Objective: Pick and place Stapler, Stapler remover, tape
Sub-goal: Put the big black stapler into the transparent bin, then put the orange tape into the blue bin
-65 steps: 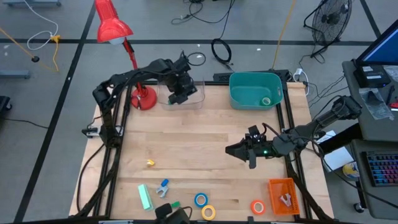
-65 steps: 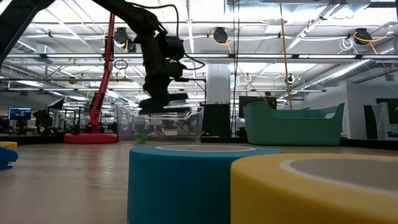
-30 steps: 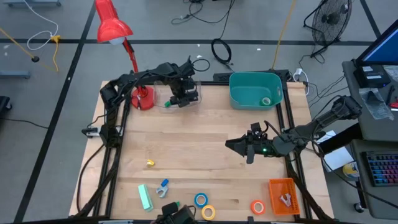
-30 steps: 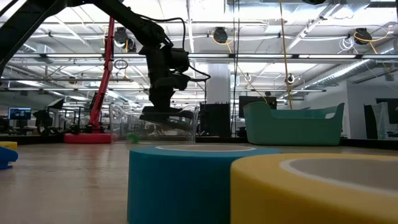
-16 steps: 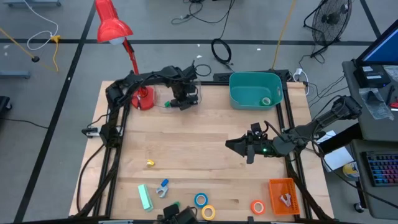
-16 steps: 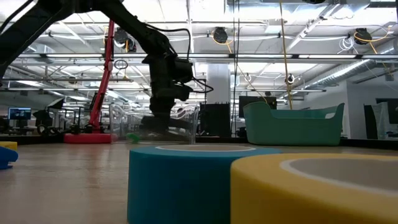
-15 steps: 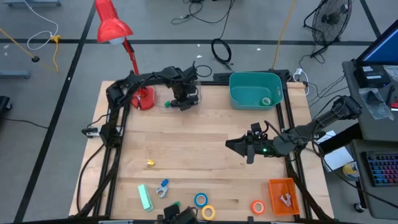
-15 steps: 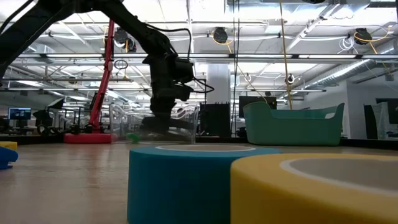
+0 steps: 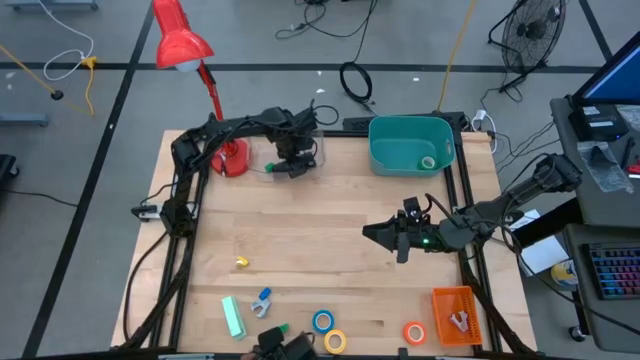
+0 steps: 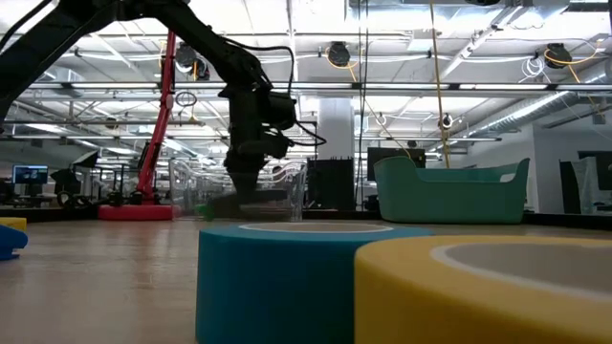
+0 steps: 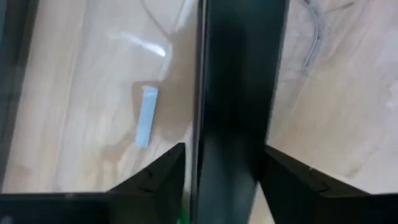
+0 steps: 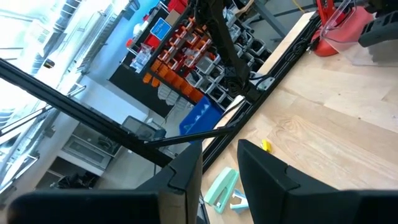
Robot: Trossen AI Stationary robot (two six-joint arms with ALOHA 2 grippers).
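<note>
Teal bin sits at the table's far edge and serves as ref for everything below; it's also seen in the low view.

L gripper is to the bin's left along that same far edge, down inside a clear box, w/ a red lamp further left beyond it. Low view has the L gripper low in the clear box. Wrist cam shows a dark bar, prob. the stapler, running between the L gripper's 2 fingers. Can't tell if they pinch it or stand just off it.

R gripper hangs nearer the front than the bin, approx. mid-table, pointing left. Its own cam shows the R gripper w/ fingers parted, nothing between them.

Tape: 1 pale green roll lies inside the bin, at its front-right corner. The other 3 are far from the bin at the front edge: blue roll, yellow roll touching or just beside it, orange roll apart, directly in front of the bin. Low view has the blue roll and yellow roll right up close.

Orange tray sits at the front corner, below the bin's right side, beside the orange roll. Mint-green bar and a small blue item lie front-left of the bin, well apart from it.
</note>
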